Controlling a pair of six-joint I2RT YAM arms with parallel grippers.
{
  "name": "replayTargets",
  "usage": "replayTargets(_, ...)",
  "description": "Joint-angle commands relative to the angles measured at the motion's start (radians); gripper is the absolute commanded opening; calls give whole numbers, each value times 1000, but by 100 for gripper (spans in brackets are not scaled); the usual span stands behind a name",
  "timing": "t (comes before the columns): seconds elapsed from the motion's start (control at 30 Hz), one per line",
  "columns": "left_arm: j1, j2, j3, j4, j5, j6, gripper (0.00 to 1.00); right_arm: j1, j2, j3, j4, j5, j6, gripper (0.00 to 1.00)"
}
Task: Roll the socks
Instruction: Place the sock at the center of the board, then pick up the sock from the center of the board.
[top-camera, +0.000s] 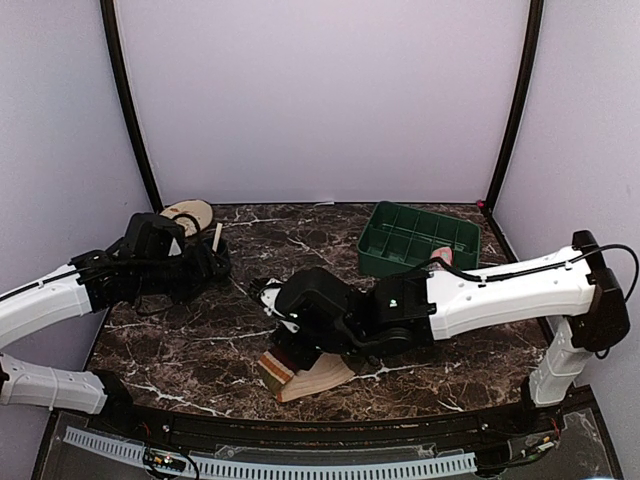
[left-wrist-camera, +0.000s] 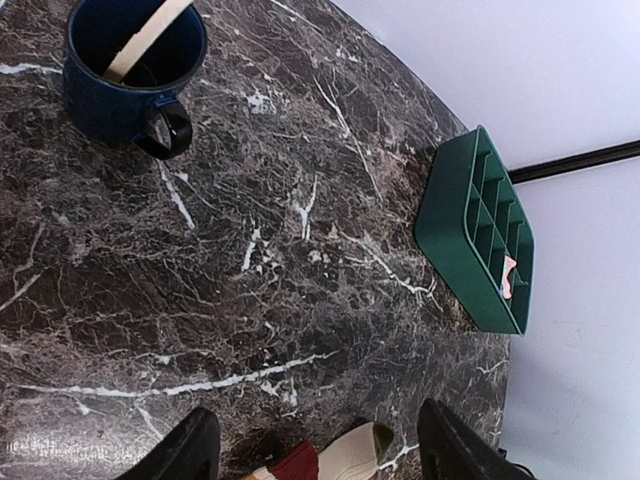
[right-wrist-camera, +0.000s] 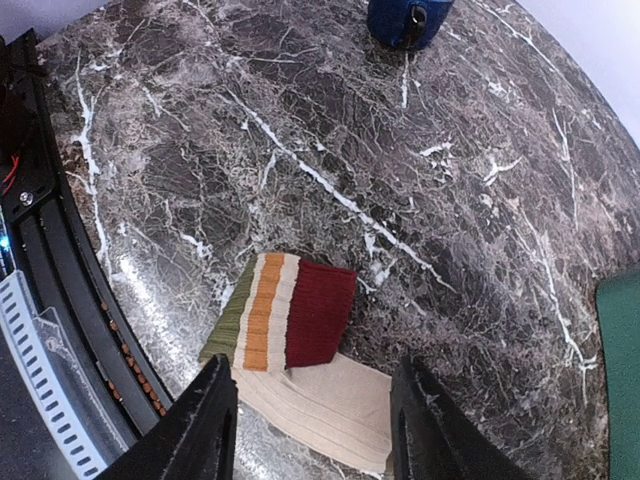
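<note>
The tan sock (right-wrist-camera: 295, 325) lies flat, well apart from the green tray (left-wrist-camera: 450, 225), on its near side; it looks light and limp, best pinched at its striped cuff (right-wrist-camera: 265, 320). The pink sock (left-wrist-camera: 508, 277) sits inside a tray compartment. The right gripper (right-wrist-camera: 312, 415), over the tan sock, and the left gripper (left-wrist-camera: 318, 450) stand spread, empty. The marble table (right-wrist-camera: 300, 130) looks hard, glossy, enclosed by pale walls (top-camera: 320, 90)
</note>
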Motion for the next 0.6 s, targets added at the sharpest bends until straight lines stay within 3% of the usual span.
replayTargets(0.0,-9,45,-23,68,110,55,71,-35,-79,-122,34,-12,214,49)
replayTargets(0.27,-87,218,24,44,241,138,71,-118,-204,-403,125,-73,447,49)
replayTargets(0.57,-139,412,93,6,382,183,71,-153,-197,-486,274,-227,479,50)
